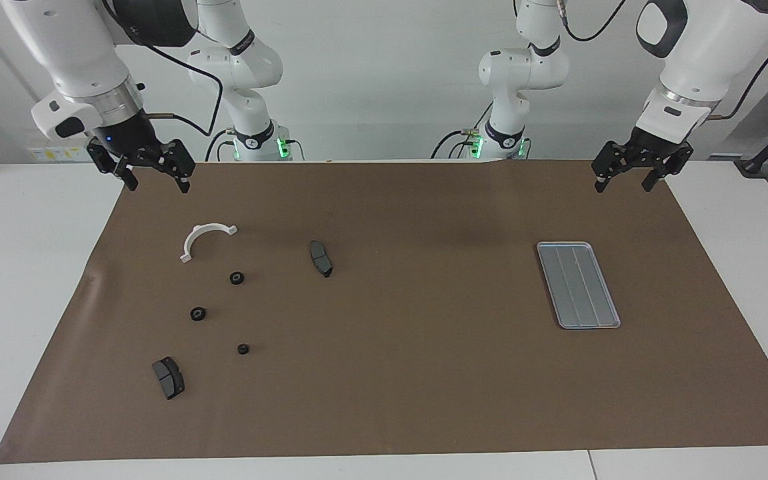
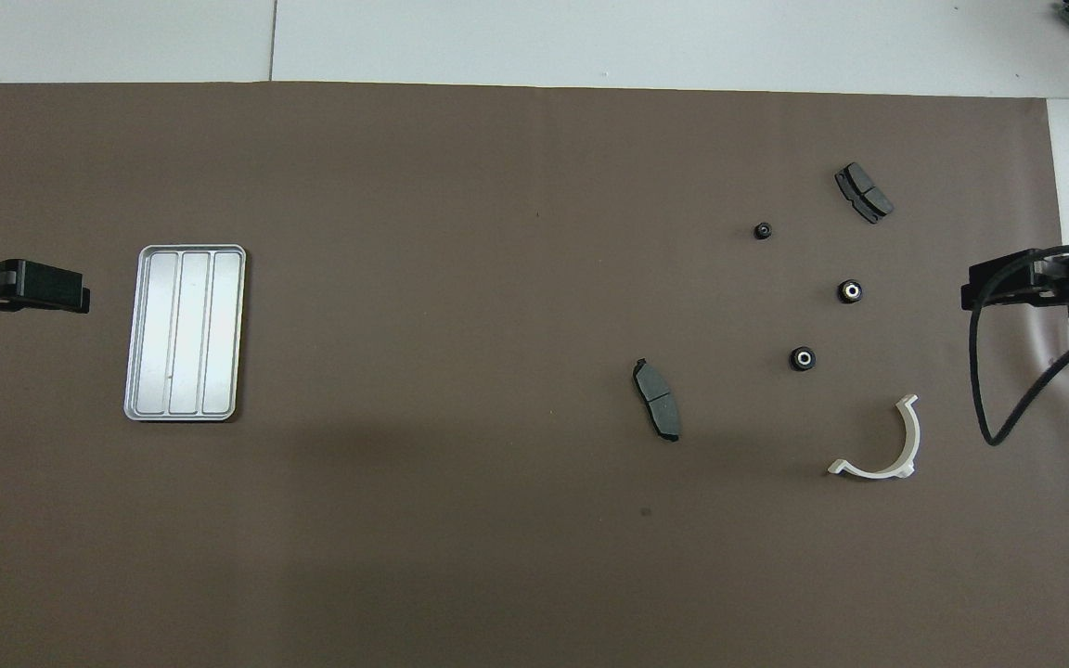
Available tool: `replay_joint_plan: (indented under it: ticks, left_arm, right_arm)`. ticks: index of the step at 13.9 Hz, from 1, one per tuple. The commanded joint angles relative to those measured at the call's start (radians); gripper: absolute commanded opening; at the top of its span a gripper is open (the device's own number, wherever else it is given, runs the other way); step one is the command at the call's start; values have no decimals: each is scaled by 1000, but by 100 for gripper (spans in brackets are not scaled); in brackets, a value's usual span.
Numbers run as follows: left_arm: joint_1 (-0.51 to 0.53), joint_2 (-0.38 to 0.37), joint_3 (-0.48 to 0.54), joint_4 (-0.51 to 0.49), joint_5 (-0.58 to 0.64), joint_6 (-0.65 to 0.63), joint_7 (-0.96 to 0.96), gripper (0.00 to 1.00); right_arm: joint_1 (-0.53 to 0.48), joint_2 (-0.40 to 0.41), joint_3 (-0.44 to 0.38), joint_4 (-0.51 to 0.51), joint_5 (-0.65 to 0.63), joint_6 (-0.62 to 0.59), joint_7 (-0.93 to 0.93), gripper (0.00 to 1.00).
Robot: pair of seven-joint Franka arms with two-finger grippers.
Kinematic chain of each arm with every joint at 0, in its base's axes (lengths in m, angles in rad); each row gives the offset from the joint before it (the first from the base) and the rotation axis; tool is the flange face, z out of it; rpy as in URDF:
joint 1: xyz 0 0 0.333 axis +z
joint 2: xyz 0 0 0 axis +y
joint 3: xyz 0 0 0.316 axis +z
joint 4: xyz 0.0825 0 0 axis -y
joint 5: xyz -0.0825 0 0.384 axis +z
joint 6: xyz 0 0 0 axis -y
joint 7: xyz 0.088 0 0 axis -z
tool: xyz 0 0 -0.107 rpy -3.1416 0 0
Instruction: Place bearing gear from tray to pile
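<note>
White worktop [image 1: 31, 280] under brown mat [image 1: 411, 373], pale wall. Tray [image 1: 578, 285] bare. Left claw [image 1: 631, 175] and right claw [image 1: 147, 175] both spread, raised over mat corners.

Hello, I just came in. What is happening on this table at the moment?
Nothing is being handled. Both grippers are open and empty: the right gripper hangs over the mat's edge near the pile, the left gripper waits near the tray. The tray holds nothing. Three bearing gears lie among the white bracket and two brake pads.
</note>
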Motion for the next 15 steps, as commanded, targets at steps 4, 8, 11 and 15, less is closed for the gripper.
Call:
replay_joint_plan:
  ticks: [4,8,11,15]
  left_arm:
    - [-1,-16,2,-4,-10,-15,-8,100]
    - [-1,-16,2,-4,-10,-15,-8,100]
    - [0,-16,2,-4,-10,-15,-8,100]
    - [0,-16,4,-4,-10,-13,-6,100]
  right_arm:
    - [-24,-36,28,-37,-8,-10,7,100]
    - [-22,-34,28,-32,-9,-9,7,100]
    - [-30,-34,26,-31,-25,-21,0,100]
    - [-28,-39,26,-34,-25,-41,3,100]
